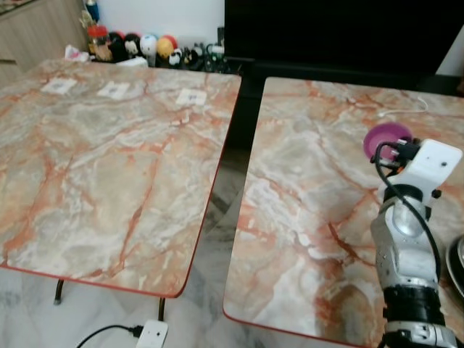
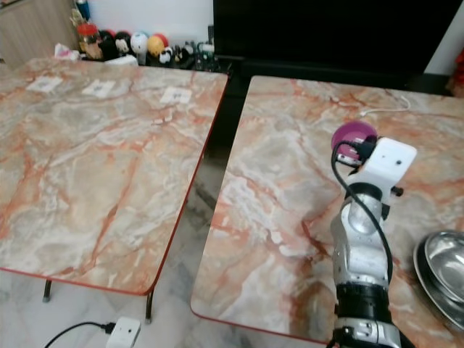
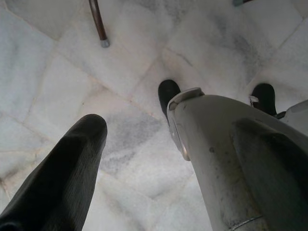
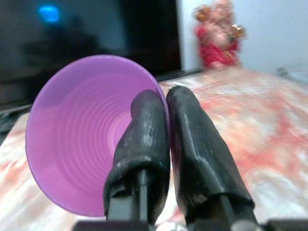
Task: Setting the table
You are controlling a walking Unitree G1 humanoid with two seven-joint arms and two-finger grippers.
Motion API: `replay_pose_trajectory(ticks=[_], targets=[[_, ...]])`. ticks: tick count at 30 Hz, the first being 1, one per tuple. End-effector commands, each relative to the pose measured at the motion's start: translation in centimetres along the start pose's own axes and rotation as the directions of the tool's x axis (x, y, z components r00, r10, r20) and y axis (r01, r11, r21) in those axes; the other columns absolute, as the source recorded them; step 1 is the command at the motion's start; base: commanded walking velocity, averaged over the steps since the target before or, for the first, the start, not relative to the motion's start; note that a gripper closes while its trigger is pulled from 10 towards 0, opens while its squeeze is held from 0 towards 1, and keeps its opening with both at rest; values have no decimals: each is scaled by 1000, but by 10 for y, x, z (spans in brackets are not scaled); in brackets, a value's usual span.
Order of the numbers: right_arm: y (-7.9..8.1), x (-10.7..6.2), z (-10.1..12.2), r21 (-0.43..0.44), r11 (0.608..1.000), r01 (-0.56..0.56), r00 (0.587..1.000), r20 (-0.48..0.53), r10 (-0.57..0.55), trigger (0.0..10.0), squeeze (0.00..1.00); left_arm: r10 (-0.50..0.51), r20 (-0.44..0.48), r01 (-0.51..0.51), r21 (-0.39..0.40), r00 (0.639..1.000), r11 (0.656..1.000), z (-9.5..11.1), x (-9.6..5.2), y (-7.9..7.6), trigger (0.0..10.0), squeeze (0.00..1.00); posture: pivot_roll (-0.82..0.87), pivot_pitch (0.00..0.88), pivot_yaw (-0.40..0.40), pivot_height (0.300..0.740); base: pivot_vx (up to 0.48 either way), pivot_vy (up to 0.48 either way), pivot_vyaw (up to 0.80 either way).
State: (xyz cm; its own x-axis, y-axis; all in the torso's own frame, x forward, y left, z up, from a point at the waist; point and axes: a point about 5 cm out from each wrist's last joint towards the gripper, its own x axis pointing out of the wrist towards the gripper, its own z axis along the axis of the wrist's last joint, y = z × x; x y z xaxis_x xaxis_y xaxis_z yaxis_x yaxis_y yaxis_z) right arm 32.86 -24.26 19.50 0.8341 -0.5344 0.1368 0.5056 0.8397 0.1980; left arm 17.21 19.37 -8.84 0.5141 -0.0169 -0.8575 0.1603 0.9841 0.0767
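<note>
A purple plastic cup point(image 1: 384, 136) is held above the right marble table point(image 1: 304, 217), lying on its side with its mouth towards the wrist camera. My right gripper point(image 4: 166, 98) is shut on the cup's rim point(image 4: 82, 134), one finger inside and one outside. From the head, the right arm rises from the table's near right, its white wrist point(image 2: 388, 161) just in front of the cup point(image 2: 353, 134). My left gripper hangs idle over the floor, its black finger point(image 3: 62, 178) standing wide apart from the other, with my leg point(image 3: 216, 144) beside it.
The left marble table point(image 1: 109, 167) carries three small paper cards point(image 1: 114, 90) at its far edge. A gap of floor separates the tables. A steel bowl point(image 2: 444, 272) sits at the right table's near right; a white cable point(image 1: 402, 109) lies further back. My left gripper's white wrist housing hangs over the floor.
</note>
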Motion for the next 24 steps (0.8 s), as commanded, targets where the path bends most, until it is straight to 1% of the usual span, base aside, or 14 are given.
replay_pose_trajectory(ticks=[1,2,3,4,7,8,12,13,20,22,24], targets=[[-8,-1,5,33,994,101,992,-73,-98,10000,0,-11,-28,11,1,1000,1000,-7,-1,-1,10000,0,18,48,-42,740,0,0,0],[-6,-5,1,81,988,128,983,-141,-115,10000,0,-12,-29,12,4,1000,1000,-7,-1,-1,10000,0,18,48,-42,740,0,0,0],[-3,-8,-1,119,985,126,979,-177,-104,10000,0,-12,-29,12,3,1000,1000,-7,-1,-1,10000,0,16,49,-44,740,0,0,0],[-3,-8,-1,119,985,126,979,-177,-104,10000,0,-12,-29,12,3,1000,1000,-7,-1,-1,10000,0,16,49,-44,740,0,0,0],[12,-19,-4,226,969,100,960,-278,-34,10000,0,-12,-29,12,2,999,1000,-7,-1,-1,10000,0,14,53,-46,740,0,0,0],[15,-21,-4,247,964,95,954,-301,-17,10000,0,-12,-29,12,1,999,1000,-7,-1,-1,10000,0,14,53,-46,740,0,0,0],[12,-22,0,247,964,99,937,-349,-7,10000,0,-15,-30,15,1,999,1000,-7,-1,-1,10000,0,1,51,-47,740,0,0,0],[10,-21,0,253,960,116,934,-358,-19,10000,0,-16,-31,16,2,999,1000,-7,-1,-1,10000,0,1,51,-48,740,0,0,0],[3,-24,3,245,956,161,922,-384,-56,10000,0,-17,-30,16,-2,999,1000,-7,-1,-1,10000,0,6,52,-51,740,0,0,0],[-1,-26,3,246,949,197,919,-384,-91,10000,0,-18,-30,18,-2,999,1000,-7,-1,-1,10000,0,3,51,-50,740,0,0,0],[-8,-30,4,243,935,260,911,-384,-153,10000,0,-19,-31,19,-1,999,1000,-8,-1,-2,10000,0,1,51,-49,740,0,0,0]])
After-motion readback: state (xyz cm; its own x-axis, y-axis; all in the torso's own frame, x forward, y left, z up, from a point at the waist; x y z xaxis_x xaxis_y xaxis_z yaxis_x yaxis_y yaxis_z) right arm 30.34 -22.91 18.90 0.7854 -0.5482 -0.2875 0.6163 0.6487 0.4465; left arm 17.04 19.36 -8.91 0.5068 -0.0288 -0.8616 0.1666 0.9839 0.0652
